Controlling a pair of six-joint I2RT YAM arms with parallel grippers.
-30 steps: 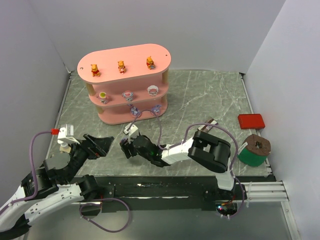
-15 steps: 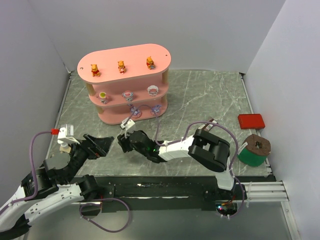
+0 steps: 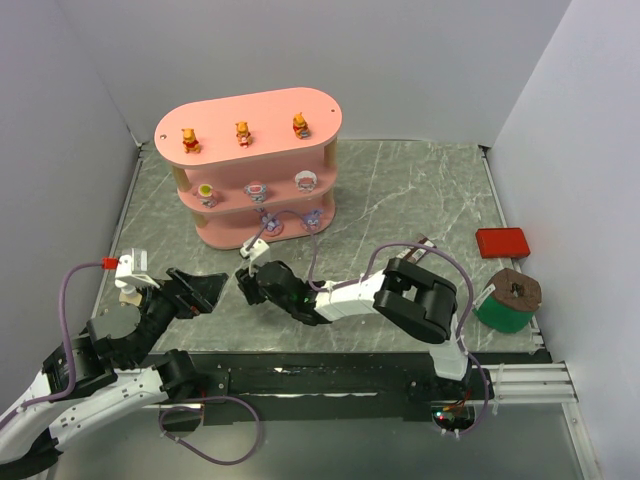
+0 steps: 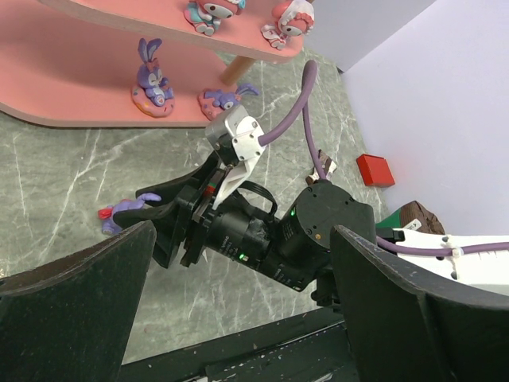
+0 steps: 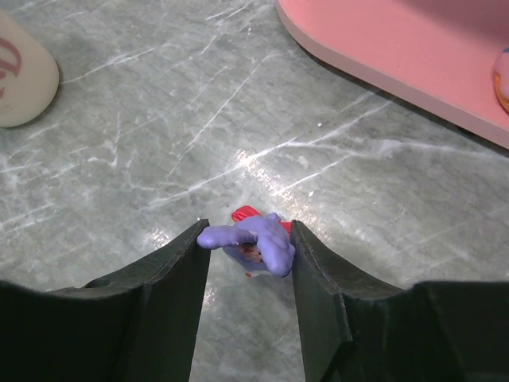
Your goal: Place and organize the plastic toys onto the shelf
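My right claw (image 5: 248,229) is closing on a purple toy (image 5: 258,245), which lies on the bench (image 5: 119,143) just off the near edge of the shelf (image 5: 413,48). It looks light, hard and slick, with thin ears. I judge the plump body the place to pinch, gently, lest it squirt out.

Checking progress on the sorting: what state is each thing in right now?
Shelf: upright, eight toys on it.
Orange bears: three standing on top tier.
Pink-white toys: three on middle tier.
Purple toys: two on bottom tier.
Loose purple toy: lying on the table, between the right gripper's fingers.
Right gripper: part open, closing on loose purple toy.
Left gripper: open, empty.
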